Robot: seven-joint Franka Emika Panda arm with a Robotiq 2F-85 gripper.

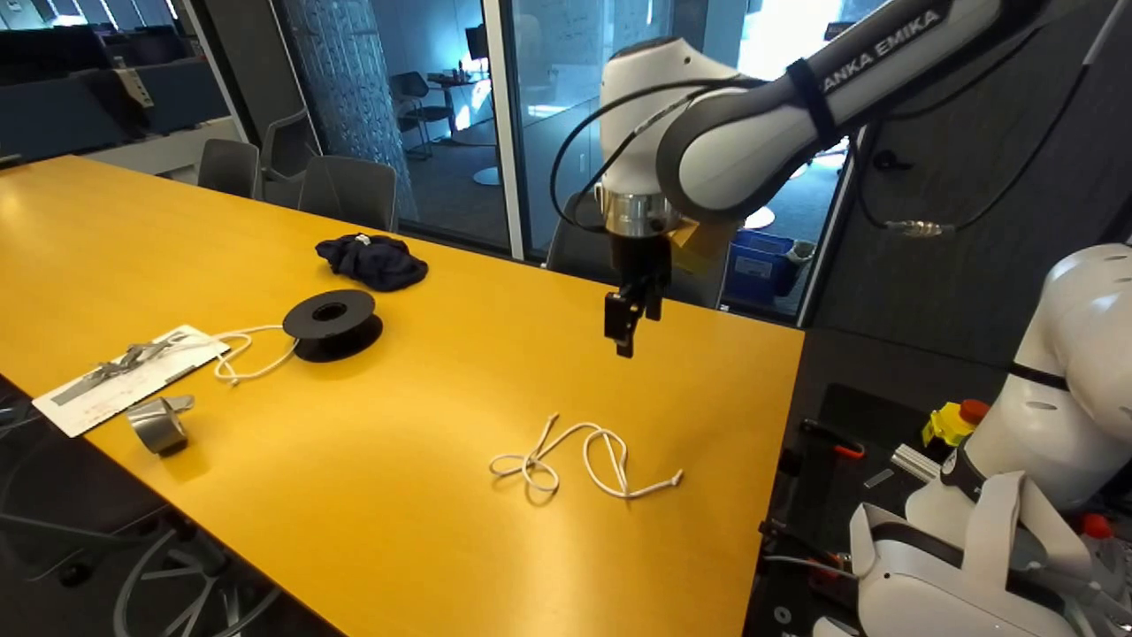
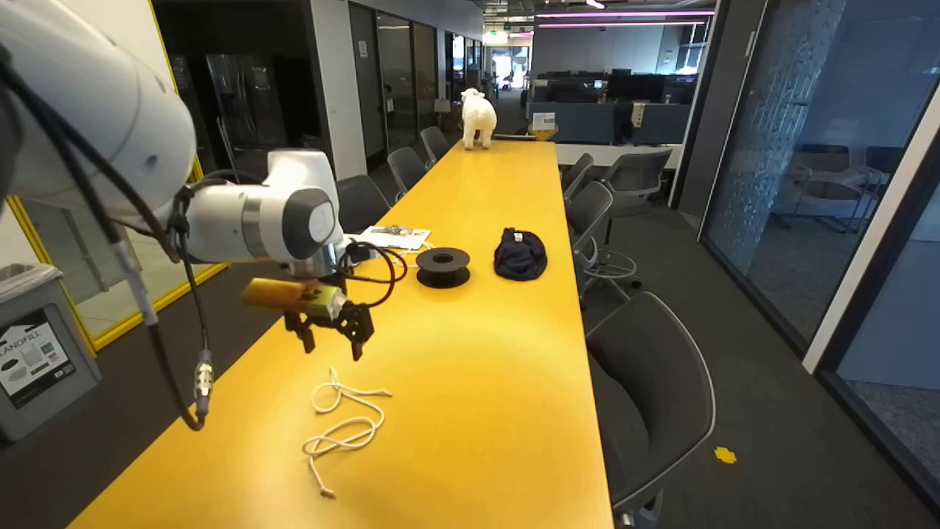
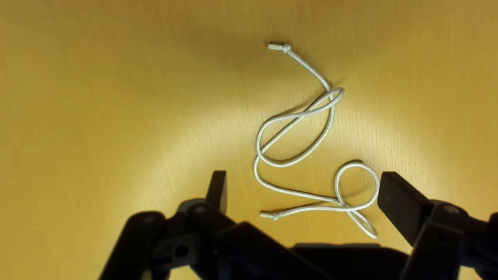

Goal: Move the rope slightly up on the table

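Braided cream rope (image 3: 320, 139), both ends knotted, loose on conference table (image 1: 424, 495), inboard of its robot-side end edge; Robotiq gripper (image 2: 333, 353) raised clear, jaws apart, unloaded; best centred over crossed strands, then lowered squarely to pinch without pressing the surface.

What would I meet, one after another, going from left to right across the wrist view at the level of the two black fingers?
One black finger, the rope's lower knotted end, the rope's round loop, the opposite black finger.
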